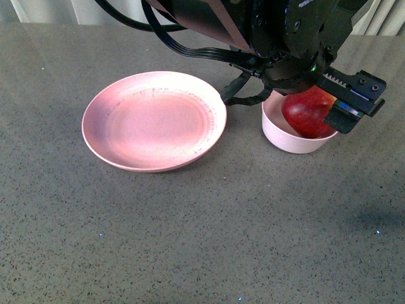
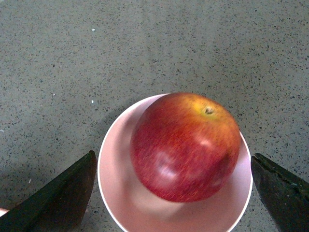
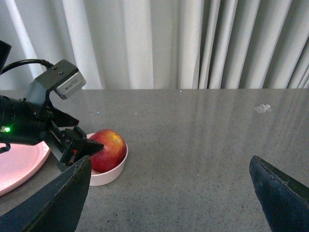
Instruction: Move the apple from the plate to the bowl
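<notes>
Now you see the apple (image 2: 186, 146) sitting in the bowl (image 1: 286, 138) right of the plate (image 1: 154, 120) on your grey speckled tabletop (image 1: 202, 240), pale curtains (image 3: 193, 43) behind, left end effector (image 2: 174, 193) spread open around it, right end effector (image 3: 169, 193) open, empty.

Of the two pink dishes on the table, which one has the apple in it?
The bowl, the small deep one under the left gripper. The apple sits inside it. The plate, wide and shallow, holds nothing.

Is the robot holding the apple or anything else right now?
No. The apple sits in the bowl, and the left gripper is open wide around it without touching. The right gripper is open too.
</notes>
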